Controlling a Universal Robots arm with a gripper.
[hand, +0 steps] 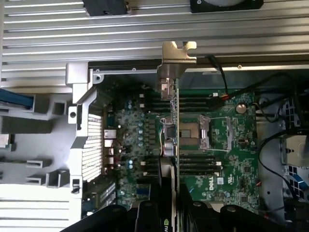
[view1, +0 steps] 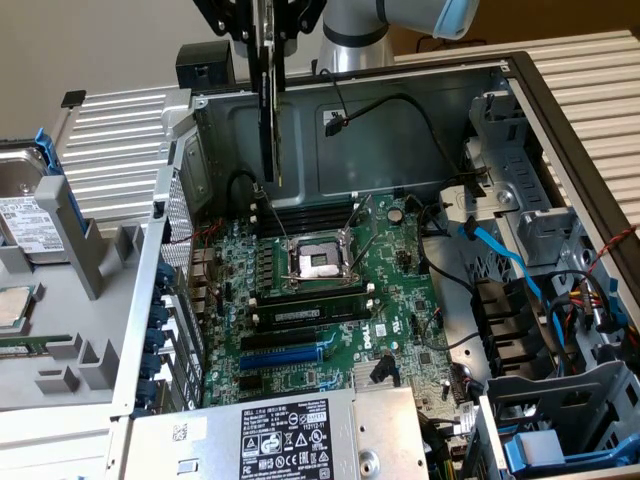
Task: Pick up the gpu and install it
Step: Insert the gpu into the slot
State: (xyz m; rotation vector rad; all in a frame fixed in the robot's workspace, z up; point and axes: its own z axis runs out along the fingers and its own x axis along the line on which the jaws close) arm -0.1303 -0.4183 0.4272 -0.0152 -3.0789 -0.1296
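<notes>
My tool [view1: 268, 45] is clamped on the gpu [view1: 269, 120], holding it edge-down in the air above the open computer case [view1: 560, 150], over the motherboard [view1: 400, 260] near the case's rear wall. Pick-up is complete; the card is not yet seated in any slot [view1: 285, 354], so installation remains.

Hand [view1: 268, 25] grips gpu [view1: 270, 110] edge-on, hanging above motherboard [view1: 330, 290] in open case.
</notes>
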